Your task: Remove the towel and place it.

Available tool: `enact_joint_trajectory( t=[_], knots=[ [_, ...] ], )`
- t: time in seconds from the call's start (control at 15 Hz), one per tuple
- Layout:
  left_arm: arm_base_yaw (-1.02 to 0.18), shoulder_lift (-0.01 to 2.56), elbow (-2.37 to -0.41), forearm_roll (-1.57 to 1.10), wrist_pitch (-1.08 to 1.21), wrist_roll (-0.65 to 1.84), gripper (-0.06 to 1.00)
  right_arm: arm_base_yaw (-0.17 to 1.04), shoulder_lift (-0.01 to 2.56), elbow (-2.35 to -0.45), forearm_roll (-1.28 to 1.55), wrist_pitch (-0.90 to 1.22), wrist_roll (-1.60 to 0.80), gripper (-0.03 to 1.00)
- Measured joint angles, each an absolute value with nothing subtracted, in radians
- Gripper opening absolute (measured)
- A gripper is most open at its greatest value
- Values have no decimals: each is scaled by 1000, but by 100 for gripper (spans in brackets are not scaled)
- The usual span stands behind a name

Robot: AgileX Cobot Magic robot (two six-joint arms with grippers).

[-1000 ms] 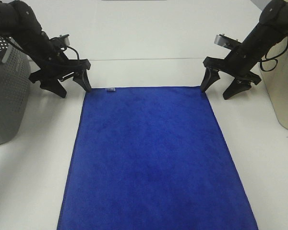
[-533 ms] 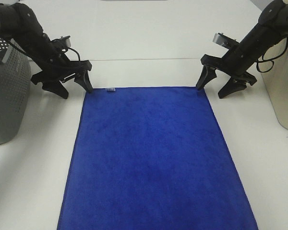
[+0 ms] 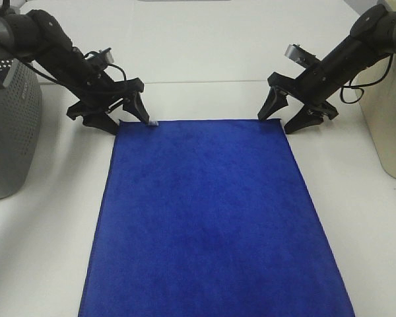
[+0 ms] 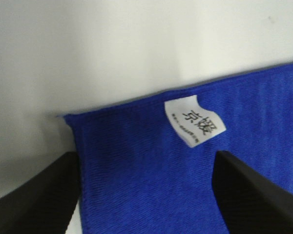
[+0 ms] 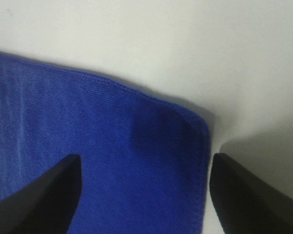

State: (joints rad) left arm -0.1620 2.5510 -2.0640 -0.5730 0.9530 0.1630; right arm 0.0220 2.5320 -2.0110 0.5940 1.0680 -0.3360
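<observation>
Two claws stand spread and empty over the far corners of the towel point(image 3: 211, 218), which lies flat on the white worktop point(image 3: 204, 53). The left claw point(image 3: 129, 123) straddles the corner bearing the white tag point(image 4: 194, 120). The right claw point(image 3: 277, 123) straddles the other corner, one fingertip over cloth, one beyond its side edge.

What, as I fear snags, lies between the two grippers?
Exterior high view: only the far edge of the rectangular deep-blue plush towel, its small white tag near the left gripper.
</observation>
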Motion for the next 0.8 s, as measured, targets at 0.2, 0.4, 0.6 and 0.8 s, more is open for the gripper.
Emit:
enact_joint_trajectory(
  t=[0.2,0.4,0.6,0.8],
  knots=[
    [-194,2559,-2066,-584,926,164,67,60,2541,-2014,605,1059,-357,65],
    [-202,2566,-2066,-584,905,163,45,67,2549,-2014,598,1053,-360,45],
    [-202,2576,-2066,-578,887,198,4,67,2559,-2014,591,1043,-366,14],
    [-204,2577,-2066,-582,877,224,1,67,2559,-2014,590,1031,-408,1]
  ],
)
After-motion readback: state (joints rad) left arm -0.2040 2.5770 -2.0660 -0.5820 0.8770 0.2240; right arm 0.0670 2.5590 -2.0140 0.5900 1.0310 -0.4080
